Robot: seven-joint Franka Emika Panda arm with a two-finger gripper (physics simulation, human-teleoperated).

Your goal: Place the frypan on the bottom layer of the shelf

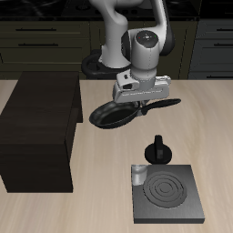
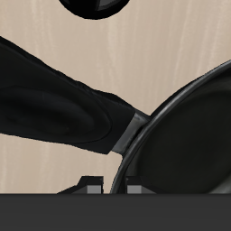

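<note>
The frypan (image 1: 109, 115) is a round black pan with a long handle (image 1: 164, 103). It hangs over the table's middle, just beside the shelf (image 1: 41, 127), a big dark wooden box with a top board. My gripper (image 1: 136, 103) is shut on the frypan's rim close to the handle. In the wrist view the pan's rim and bowl (image 2: 194, 135) and its handle (image 2: 54, 108) fill the frame close to the gripper (image 2: 113, 187). The shelf's lower compartment opening does not show in the exterior view.
A flat grey burner plate (image 1: 168, 193) with rings lies near the table's front edge, with a small grey knob (image 1: 138, 173) on it. A small round black disc with an upright grip stands just behind it. Dark kitchen cabinets (image 1: 36, 41) line the back.
</note>
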